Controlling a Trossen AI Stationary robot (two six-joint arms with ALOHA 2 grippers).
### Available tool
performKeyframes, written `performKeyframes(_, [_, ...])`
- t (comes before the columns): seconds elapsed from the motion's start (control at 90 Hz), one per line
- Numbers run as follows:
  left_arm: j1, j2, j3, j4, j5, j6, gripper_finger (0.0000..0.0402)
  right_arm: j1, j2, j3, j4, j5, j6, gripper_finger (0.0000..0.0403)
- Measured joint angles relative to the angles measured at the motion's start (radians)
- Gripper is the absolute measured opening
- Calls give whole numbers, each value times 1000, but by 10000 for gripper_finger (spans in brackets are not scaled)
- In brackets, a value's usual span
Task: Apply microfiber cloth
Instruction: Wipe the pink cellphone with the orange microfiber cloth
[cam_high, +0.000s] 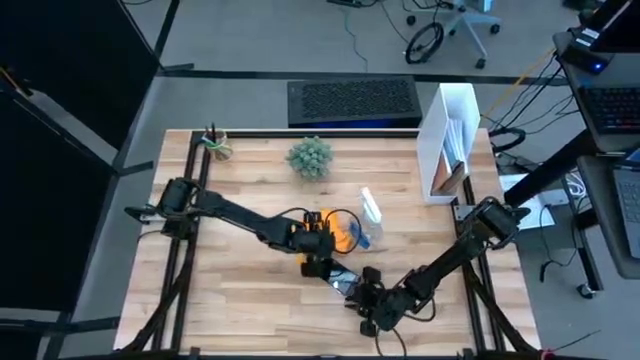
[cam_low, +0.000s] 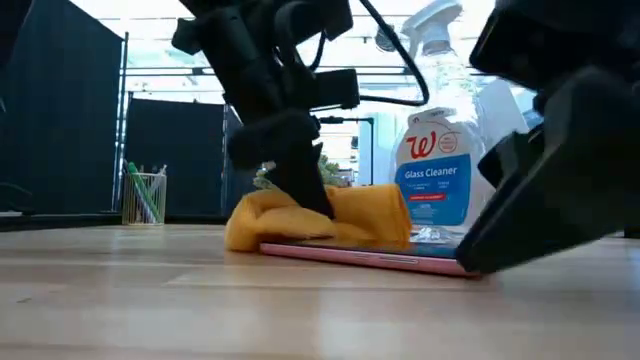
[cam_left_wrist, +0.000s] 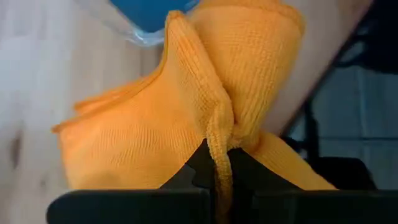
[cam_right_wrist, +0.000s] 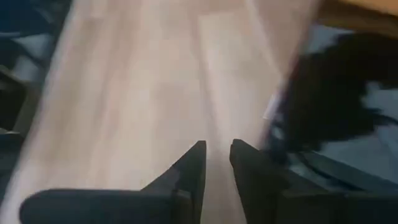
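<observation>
Orange microfiber cloth (cam_left_wrist: 186, 118) was pinched in the left end effector (cam_left_wrist: 217, 163) over the pink-edged flat smartphone (cam_low: 370, 256), wiping probably next.

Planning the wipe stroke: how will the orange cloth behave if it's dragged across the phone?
Probably floppy: the microfiber cloth folds into a ridge where the left gripper pinches it. It likely trails and bunches, as it heaps on the phone. Its knit looks grippy, so it may tug the phone.

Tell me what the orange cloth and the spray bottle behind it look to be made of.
Microfiber cloth: soft knitted fabric, matte; fine looped weave shows, folds where the left gripper pinches it.
Glass cleaner bottle: apparently clear glossy plastic; blue-and-white printed label.
</observation>
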Motion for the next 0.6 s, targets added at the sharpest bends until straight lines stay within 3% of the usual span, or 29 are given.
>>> performKeyframes(0.389, [-102,2,0,-20,83,-134,0,-1,-7,4,-156,-7,46,45])
performKeyframes(0.6, [-137,-37,43,-79,-32,-130,0,-1,-50,-1,-209,-43,46,48])
